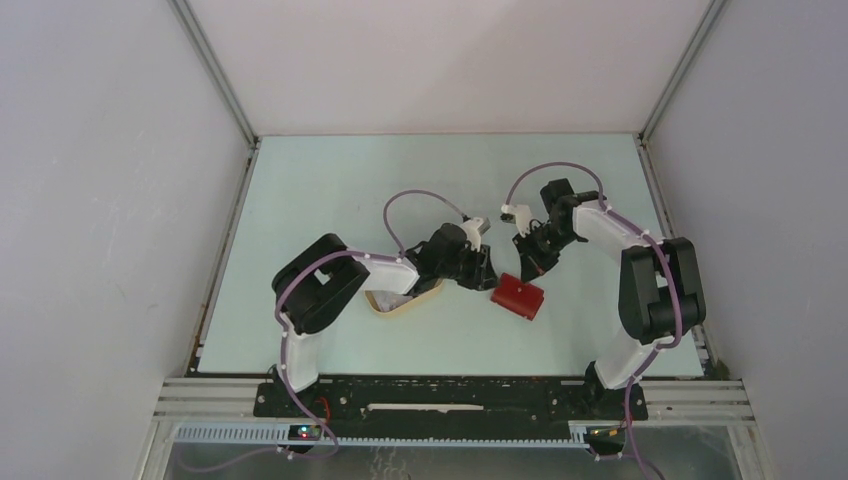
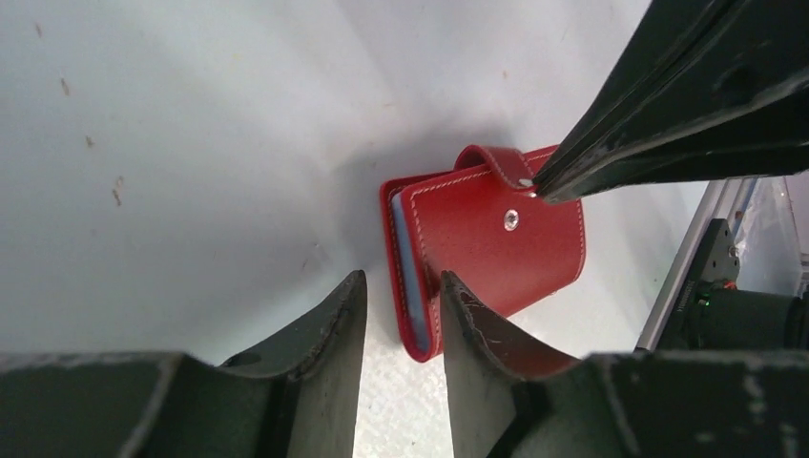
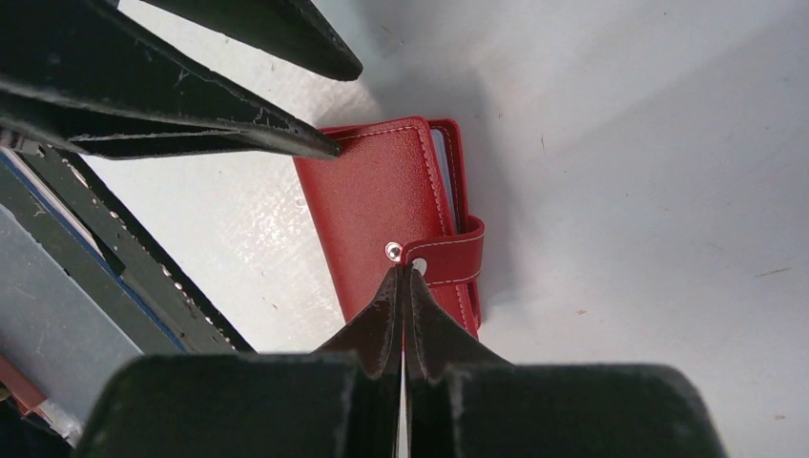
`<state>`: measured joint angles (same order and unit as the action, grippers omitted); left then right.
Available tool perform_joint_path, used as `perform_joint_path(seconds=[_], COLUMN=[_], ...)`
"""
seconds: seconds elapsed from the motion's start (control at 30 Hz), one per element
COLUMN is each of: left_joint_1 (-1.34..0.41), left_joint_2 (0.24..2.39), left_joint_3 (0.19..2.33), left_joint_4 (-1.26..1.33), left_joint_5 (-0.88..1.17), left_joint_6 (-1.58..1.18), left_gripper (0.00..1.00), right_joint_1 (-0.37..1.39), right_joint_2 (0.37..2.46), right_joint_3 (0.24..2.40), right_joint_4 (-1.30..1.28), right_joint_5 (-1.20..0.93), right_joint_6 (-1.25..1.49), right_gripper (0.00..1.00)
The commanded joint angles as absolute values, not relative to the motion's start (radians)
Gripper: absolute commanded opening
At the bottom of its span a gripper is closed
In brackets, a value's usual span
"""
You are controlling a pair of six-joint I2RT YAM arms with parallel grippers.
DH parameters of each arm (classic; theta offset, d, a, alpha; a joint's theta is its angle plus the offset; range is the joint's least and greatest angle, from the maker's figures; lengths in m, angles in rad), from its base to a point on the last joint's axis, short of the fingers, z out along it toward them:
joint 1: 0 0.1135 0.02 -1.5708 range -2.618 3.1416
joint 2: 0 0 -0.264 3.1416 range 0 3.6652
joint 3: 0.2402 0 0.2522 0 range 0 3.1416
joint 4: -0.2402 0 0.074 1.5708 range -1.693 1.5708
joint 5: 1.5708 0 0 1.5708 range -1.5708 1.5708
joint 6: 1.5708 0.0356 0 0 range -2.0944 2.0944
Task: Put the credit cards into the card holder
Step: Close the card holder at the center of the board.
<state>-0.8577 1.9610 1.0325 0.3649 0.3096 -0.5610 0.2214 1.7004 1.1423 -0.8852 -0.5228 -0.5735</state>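
Note:
The red card holder (image 1: 518,296) lies folded on the pale table between both arms. Grey-blue pockets show at its open edge (image 2: 405,258). Its snap tab (image 2: 501,167) curls over the top, off the metal stud (image 2: 512,219). My left gripper (image 2: 401,286) is open, with the holder's lower corner between its fingers; a gap shows beside one finger (image 2: 334,324). My right gripper (image 3: 404,269) is shut, its tips resting against the end of the tab (image 3: 448,258) by the stud. Whether it pinches the tab I cannot tell. The credit cards are out of view.
A beige oval tray (image 1: 392,308) sits under the left arm's forearm, left of the holder. The table's near edge with its dark rail (image 3: 114,248) runs close in front of the holder. White enclosure walls stand on three sides.

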Motion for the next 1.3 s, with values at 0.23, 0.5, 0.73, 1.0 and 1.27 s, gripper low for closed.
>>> perform_joint_path(seconds=[0.23, 0.5, 0.73, 1.0, 1.27], left_joint_1=[-0.857, -0.859, -0.86, -0.861, -0.862], left_joint_2=[1.84, 1.894, 1.928, 1.941, 1.963], left_joint_3=[0.904, 0.895, 0.893, 0.868, 0.882], left_joint_4=[0.525, 0.578, 0.602, 0.621, 0.621], left_joint_5=[0.265, 0.29, 0.315, 0.308, 0.315], left_joint_6=[-0.633, -0.707, -0.748, -0.775, -0.78], left_gripper=[0.42, 0.39, 0.3, 0.31, 0.3], right_joint_1=[0.22, 0.232, 0.235, 0.203, 0.168], right_joint_2=[1.662, 1.667, 1.661, 1.628, 1.569], right_joint_3=[1.119, 1.107, 1.102, 1.103, 1.103], right_joint_4=[-0.86, -0.862, -0.854, -0.848, -0.832], right_joint_5=[-0.577, -0.588, -0.596, -0.611, -0.649], right_joint_6=[-0.58, -0.597, -0.594, -0.589, -0.609], right_gripper=[0.0, 0.0, 0.0, 0.0, 0.0])
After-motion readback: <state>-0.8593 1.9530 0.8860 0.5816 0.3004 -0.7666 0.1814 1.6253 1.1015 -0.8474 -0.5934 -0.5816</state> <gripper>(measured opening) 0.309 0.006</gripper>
